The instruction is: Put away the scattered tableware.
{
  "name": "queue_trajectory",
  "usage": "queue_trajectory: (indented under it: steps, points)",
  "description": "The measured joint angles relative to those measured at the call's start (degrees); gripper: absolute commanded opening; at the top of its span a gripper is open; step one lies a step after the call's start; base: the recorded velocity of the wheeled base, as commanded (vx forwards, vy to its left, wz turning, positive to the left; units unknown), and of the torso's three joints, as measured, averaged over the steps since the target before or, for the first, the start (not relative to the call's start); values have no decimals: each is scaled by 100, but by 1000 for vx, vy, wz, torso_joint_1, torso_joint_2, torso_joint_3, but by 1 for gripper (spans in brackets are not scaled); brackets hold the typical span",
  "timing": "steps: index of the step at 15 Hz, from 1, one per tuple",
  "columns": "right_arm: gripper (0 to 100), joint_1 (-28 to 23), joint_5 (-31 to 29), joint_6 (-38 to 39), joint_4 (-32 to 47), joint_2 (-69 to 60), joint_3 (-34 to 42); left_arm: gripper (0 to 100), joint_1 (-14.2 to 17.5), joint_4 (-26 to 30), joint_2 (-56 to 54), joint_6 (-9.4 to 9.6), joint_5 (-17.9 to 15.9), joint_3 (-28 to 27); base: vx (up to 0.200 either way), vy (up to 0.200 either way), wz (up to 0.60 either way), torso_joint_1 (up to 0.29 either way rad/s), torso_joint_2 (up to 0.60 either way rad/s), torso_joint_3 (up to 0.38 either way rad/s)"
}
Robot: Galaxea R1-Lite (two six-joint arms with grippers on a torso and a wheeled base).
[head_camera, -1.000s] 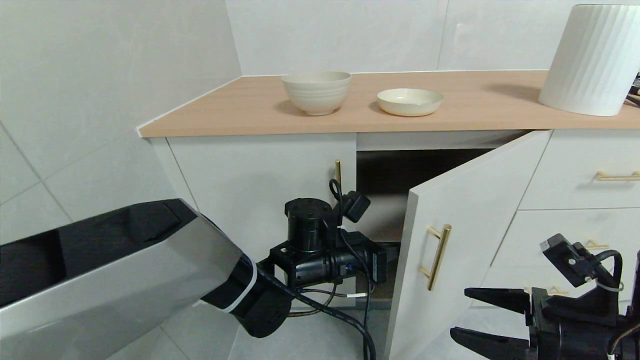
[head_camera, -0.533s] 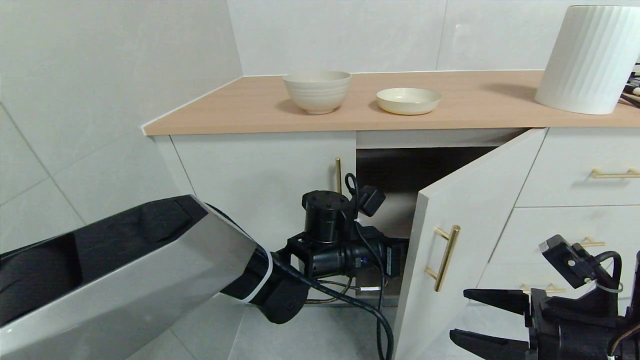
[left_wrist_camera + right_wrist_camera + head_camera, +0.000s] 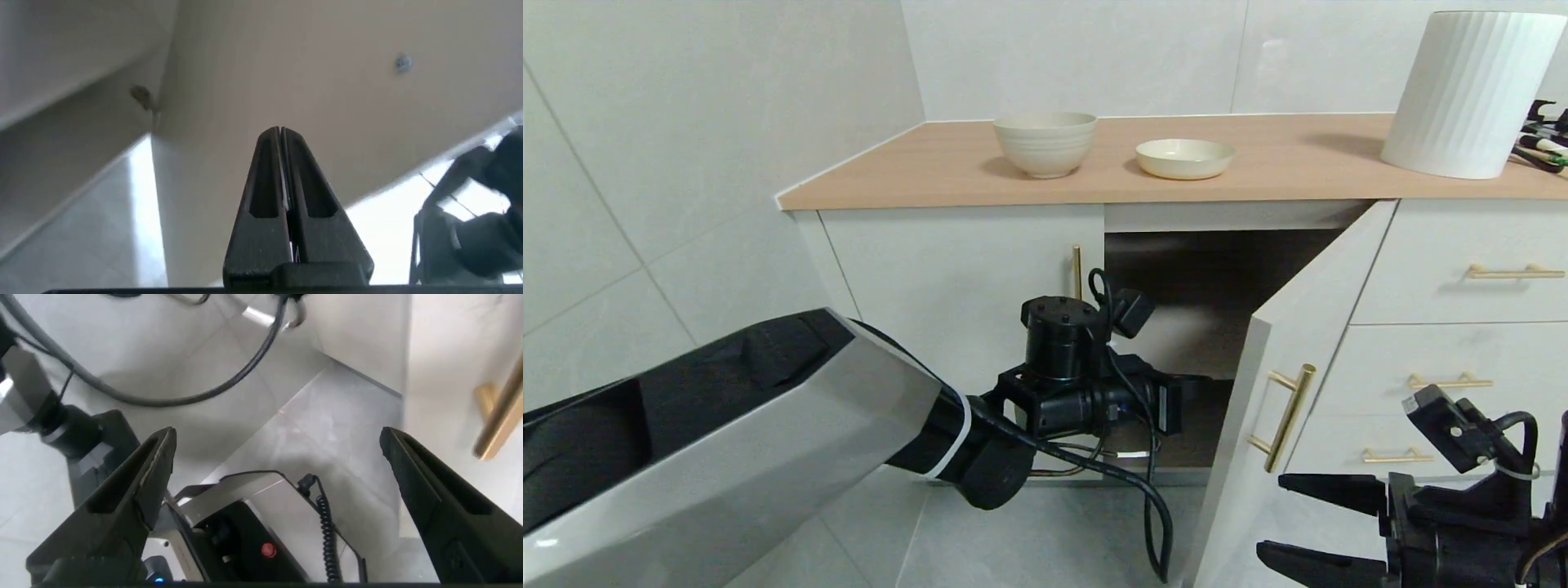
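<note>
Opening step, I'd say: cupboard door (image 3: 1290,343) is standing half open, and the bowl (image 3: 1045,144) and dish (image 3: 1184,158) are sitting on the counter (image 3: 1298,167). Left gripper (image 3: 280,135) is sitting low behind the door, jaws pinched shut on nothing. Right gripper (image 3: 1272,516) is hanging low, jaws wide, empty. Next — swinging the door further open.

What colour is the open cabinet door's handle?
Gold: the metal bar handle shows best in head view.

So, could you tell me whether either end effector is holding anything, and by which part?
Nothing is held: the left end effector is shut on nothing, the right end effector open and empty.
</note>
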Motion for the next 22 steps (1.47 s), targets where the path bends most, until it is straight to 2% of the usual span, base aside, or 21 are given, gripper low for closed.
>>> queue_trajectory:
  steps: [2, 6, 8, 10, 11, 13, 17, 20, 22]
  points:
    - [100, 83, -5, 0, 4, -20, 7, 0, -52, 55, -1, -5, 9, -94, 0, 0, 0, 0, 0, 0]
    - [100, 325, -5, 11, 4, -224, 33, 0, -351, 88, -98, -6, 6, -155, 0, 0, 0, 0, 0, 0]
    - [100, 516, 6, 20, 4, -445, 72, 0, -681, 169, -304, -5, 11, -68, 0, 0, 0, 0, 0, 0]
    - [100, 752, 20, 39, 63, -762, 112, 0, -1112, 440, -646, 0, -167, 172, 0, 0, 0, 0, 0, 0]
    - [100, 852, 33, 52, 171, -946, 113, 0, -1158, 510, -830, 0, -252, 408, 0, 0, 0, 0, 0, 0]
    - [100, 964, 38, 66, 494, -1257, 22, 0, -841, 477, -1145, 9, -325, 944, 0, 0, 0, 0, 0, 0]
    - [100, 987, -101, 74, 535, -1352, -196, 0, 55, -132, -1932, 33, -332, 2199, 0, 0, 0, 0, 0, 0]
    - [100, 953, -1103, 85, 516, -844, -638, 0, 724, -38, -2854, 44, -329, 2928, 0, 0, 0, 0, 0, 0]
    - [100, 937, -1727, 96, 513, -371, -1178, 0, 1157, 402, -3567, 49, -325, 3263, 0, 0, 0, 0, 0, 0]
